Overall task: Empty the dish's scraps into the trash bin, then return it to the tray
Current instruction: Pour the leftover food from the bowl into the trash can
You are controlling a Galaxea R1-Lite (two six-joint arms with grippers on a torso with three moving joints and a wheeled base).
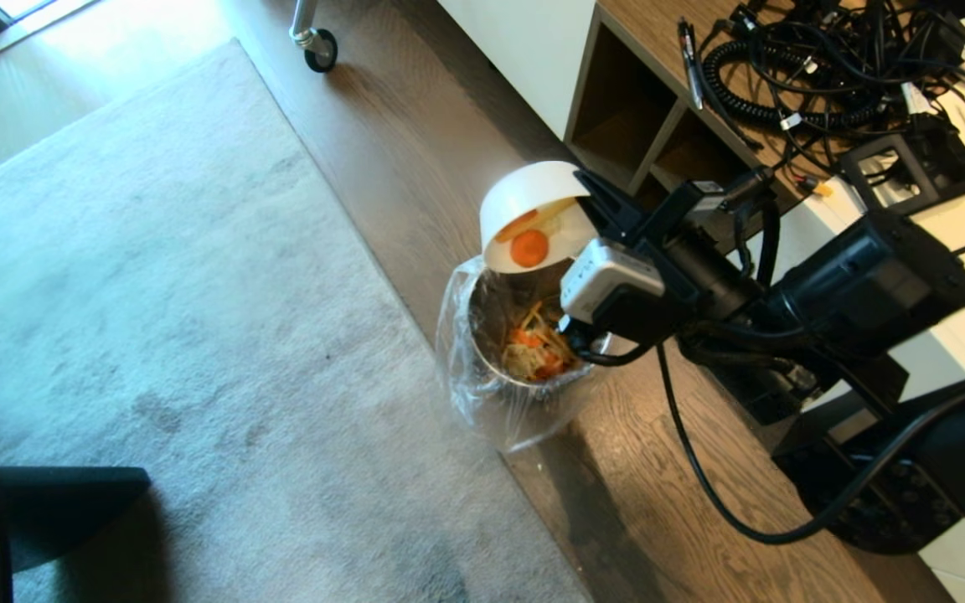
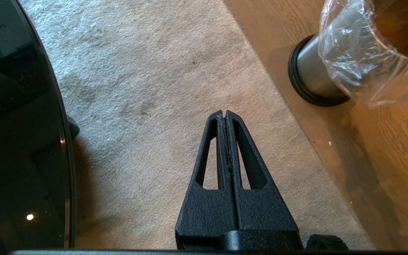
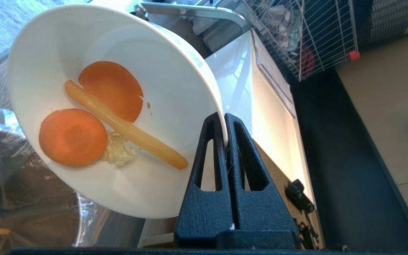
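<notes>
The white dish (image 1: pixel 524 188) hangs tipped steeply over the trash bin (image 1: pixel 491 368), its mouth facing down toward the bin. My right gripper (image 1: pixel 585 186) is shut on the dish's rim (image 3: pixel 221 117). Scraps still cling inside the dish (image 3: pixel 154 71): two orange carrot slices (image 3: pixel 73 137), a long pale orange strip (image 3: pixel 126 129) and a pale clump. More scraps (image 1: pixel 537 347) lie in the bag-lined metal bin (image 2: pixel 312 76). My left gripper (image 2: pixel 224 114) is shut and empty, parked above the carpet. The tray is out of view.
The bin stands on the wooden floor at the grey carpet's (image 1: pixel 156 293) edge. A shelf unit (image 1: pixel 642 117) with tangled cables on top is just behind it. The glossy black round table (image 2: pixel 20 141) is at my left. A caster wheel (image 1: pixel 320 50) stands farther back.
</notes>
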